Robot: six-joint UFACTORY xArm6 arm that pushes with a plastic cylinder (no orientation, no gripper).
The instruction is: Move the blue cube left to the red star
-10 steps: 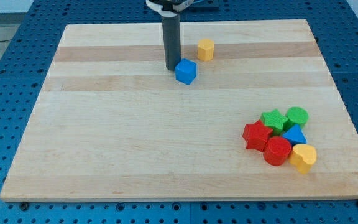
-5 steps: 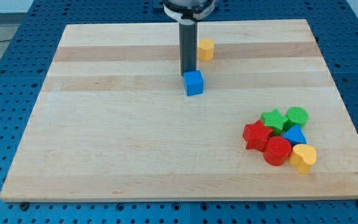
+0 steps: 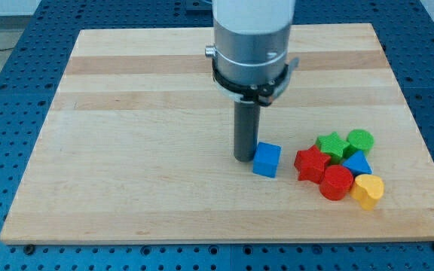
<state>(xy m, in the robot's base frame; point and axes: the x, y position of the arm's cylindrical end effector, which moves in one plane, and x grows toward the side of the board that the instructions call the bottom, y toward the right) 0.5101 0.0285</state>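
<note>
My tip [image 3: 244, 157] stands on the board [image 3: 126, 150] touching the blue cube [image 3: 266, 159] at the cube's 9 o'clock to 10 o'clock side. The rod has no jaws to spread or close; it bears only by contact. The cube sits near the red star [image 3: 311, 164], at the star's 9 o'clock, a narrow gap between them. Beyond lie the green star [image 3: 331, 144], green cylinder [image 3: 359, 140], blue triangle [image 3: 357, 163], red cylinder [image 3: 336, 182] and yellow heart [image 3: 368, 190]. The cube looks light, rigid and apt to slide or twist; a push through the middle of its 9 o'clock face should keep it straight.
</note>
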